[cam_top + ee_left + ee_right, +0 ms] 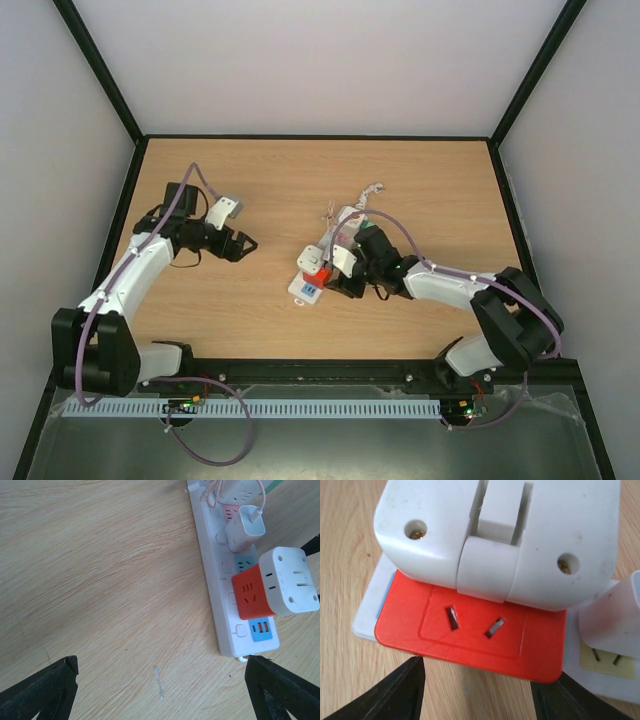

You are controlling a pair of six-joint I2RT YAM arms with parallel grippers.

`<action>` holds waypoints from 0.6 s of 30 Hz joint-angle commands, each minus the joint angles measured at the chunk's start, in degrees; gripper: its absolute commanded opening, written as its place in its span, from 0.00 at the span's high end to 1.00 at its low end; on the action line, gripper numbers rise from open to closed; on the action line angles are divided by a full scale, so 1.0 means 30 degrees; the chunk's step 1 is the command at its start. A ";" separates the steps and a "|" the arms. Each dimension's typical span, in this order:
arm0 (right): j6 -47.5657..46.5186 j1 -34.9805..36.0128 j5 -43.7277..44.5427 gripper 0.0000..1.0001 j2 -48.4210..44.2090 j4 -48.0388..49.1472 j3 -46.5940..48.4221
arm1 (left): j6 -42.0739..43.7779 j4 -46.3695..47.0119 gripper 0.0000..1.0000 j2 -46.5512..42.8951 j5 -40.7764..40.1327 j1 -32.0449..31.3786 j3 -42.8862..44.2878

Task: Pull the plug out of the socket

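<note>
The socket [303, 292] is a long white power strip lying at an angle mid-table; it also shows in the left wrist view [216, 580] and the right wrist view [365, 620]. A red and white cube plug [313, 268] sits in it near its near end, seen in the left wrist view [272, 582] and filling the right wrist view [490, 545]. My right gripper [480, 680] is open just in front of the cube's red face, a finger on each side, not touching it. My left gripper [160, 665] is open and empty over bare wood left of the strip [245, 243].
A white charger [245, 527] with a thin cable is plugged in beside the cube, and shows in the right wrist view [615, 615]. Another white plug sits farther along the strip. A bundled cable [365, 192] lies at the strip's far end. Black frame rails edge the table.
</note>
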 commanded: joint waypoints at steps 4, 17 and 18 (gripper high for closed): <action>0.3016 0.0667 -0.1072 0.43 0.1757 0.4871 0.0462 | -0.0665 -0.0168 0.11 0.1085 0.0930 -0.0183 0.0906; 0.5235 0.1325 -0.0806 0.22 0.1432 0.9449 -0.1246 | -0.2773 0.0881 0.18 0.3657 0.1717 -0.3116 0.1860; 0.5363 0.1484 -0.0497 0.21 0.1438 0.9797 -0.1383 | -0.2865 0.0949 0.18 0.3899 0.1719 -0.3393 0.1963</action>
